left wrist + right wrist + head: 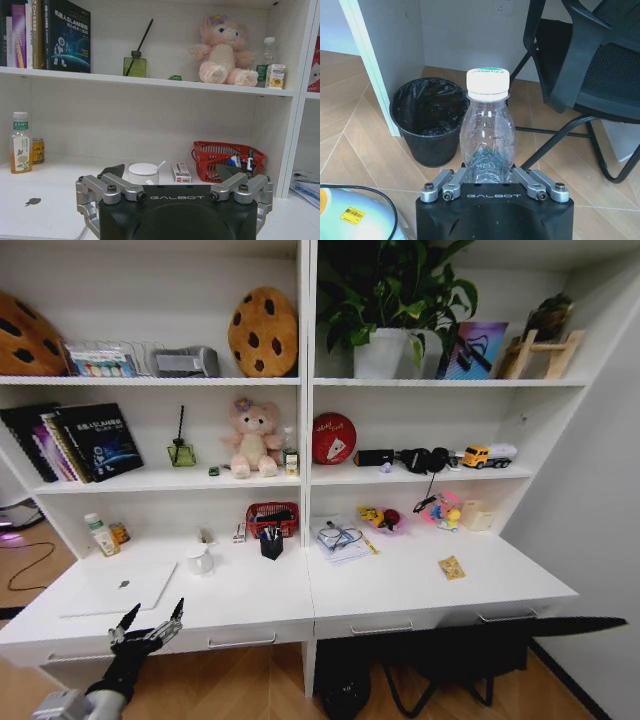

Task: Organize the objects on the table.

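right pincer [492, 181]: clamped on upright clear bottle [487, 132], bin [429, 119] just beyond
left pincer [150, 622]: spread, at counter [400, 580] front edge

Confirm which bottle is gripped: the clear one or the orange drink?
The empty clear plastic bottle with white cap, clamped in the right gripper above the floor. The orange drink bottle stands untouched on the white desk.

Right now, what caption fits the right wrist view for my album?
Right gripper shut on an empty bottle, near a black-lined bin and chair.
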